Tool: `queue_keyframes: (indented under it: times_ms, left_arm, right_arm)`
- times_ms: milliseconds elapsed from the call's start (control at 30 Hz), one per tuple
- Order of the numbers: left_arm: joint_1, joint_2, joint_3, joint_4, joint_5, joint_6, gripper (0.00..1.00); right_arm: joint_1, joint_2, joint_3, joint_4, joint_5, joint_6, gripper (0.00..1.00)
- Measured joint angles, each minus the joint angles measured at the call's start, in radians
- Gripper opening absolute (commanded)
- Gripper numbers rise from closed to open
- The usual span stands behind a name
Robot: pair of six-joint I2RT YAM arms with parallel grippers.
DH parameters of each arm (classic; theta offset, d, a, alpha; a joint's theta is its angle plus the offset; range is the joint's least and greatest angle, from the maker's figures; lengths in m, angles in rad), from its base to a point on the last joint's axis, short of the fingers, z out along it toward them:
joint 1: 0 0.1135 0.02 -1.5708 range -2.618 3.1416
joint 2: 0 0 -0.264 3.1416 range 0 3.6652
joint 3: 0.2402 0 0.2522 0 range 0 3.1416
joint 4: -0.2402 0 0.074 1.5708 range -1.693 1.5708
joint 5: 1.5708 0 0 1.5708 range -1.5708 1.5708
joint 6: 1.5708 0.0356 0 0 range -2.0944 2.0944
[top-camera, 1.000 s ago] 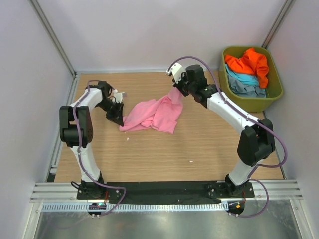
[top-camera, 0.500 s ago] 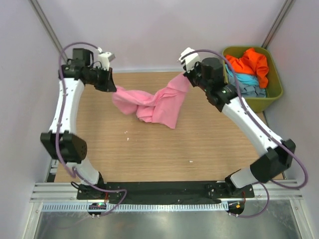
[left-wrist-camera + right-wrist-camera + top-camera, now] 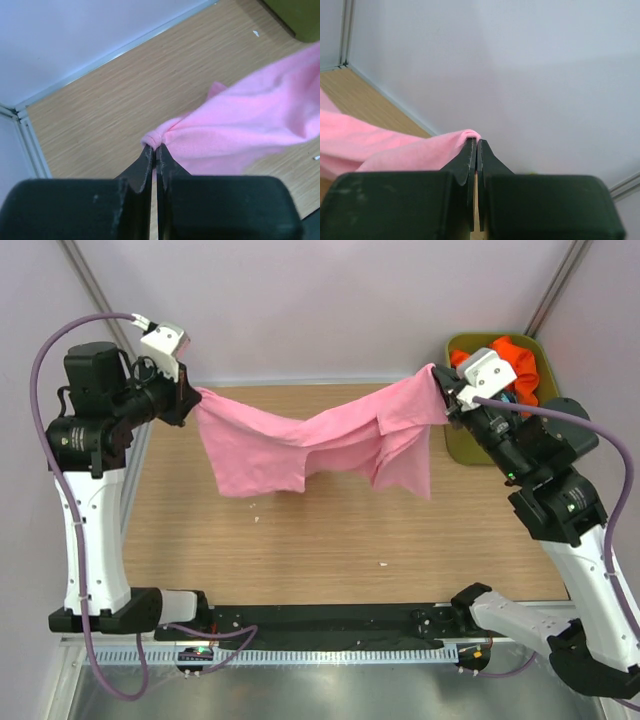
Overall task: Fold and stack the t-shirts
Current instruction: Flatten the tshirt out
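A pink t-shirt (image 3: pixel 310 440) hangs stretched in the air above the wooden table (image 3: pixel 330 540), sagging in the middle. My left gripper (image 3: pixel 193 398) is shut on its left end, the fabric (image 3: pixel 235 130) bunched at the fingertips (image 3: pixel 148 150). My right gripper (image 3: pixel 440 385) is shut on the right end, where pink cloth (image 3: pixel 415 150) folds over the fingertips (image 3: pixel 470 146). An orange t-shirt (image 3: pixel 515 365) lies in the olive tub behind my right arm.
The olive-green tub (image 3: pixel 545 400) stands at the back right corner, mostly hidden by my right arm. White walls close in the table at the back and sides. Small white specks (image 3: pixel 383 563) lie on the wood.
Both arms have risen and spread apart, lifting the pink t-shirt off the table and stretching it out between them. The left gripper took hold of its left end.
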Motion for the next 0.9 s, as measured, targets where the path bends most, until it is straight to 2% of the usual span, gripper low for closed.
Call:
queue_keyframes:
  times_ms: [167,333,467,567,700,733,833,900]
  left_arm:
    - [-0.001,0.119,0.01,0.045,-0.058,-0.025,0.0]
    - [-0.001,0.371,0.011,0.099,-0.087,-0.067,0.01]
    - [-0.001,0.612,0.024,0.114,-0.097,-0.108,0.4]
    - [-0.002,0.739,0.039,0.117,-0.129,-0.138,0.55]
    - [0.001,0.752,0.017,0.114,-0.173,-0.149,0.6]
    - [0.003,0.735,-0.003,0.119,-0.174,-0.149,0.6]
    - [0.014,0.657,-0.116,0.114,-0.162,-0.151,0.6]
    - [0.024,0.625,-0.184,0.099,-0.141,-0.156,0.6]
  right_arm:
    - [-0.003,0.076,-0.092,0.114,0.004,-0.02,0.01]
    - [-0.073,0.306,-0.222,0.209,-0.02,0.013,0.01]
    - [-0.135,0.545,-0.276,0.246,-0.011,0.056,0.01]
    - [-0.175,0.718,-0.278,0.249,0.015,0.099,0.02]
    - [-0.214,0.806,-0.268,0.246,0.054,0.132,0.15]
    - [-0.219,0.807,-0.267,0.247,0.059,0.135,0.15]
    - [-0.216,0.801,-0.245,0.261,0.063,0.148,0.34]
    - [-0.215,0.788,-0.237,0.265,0.06,0.156,0.5]
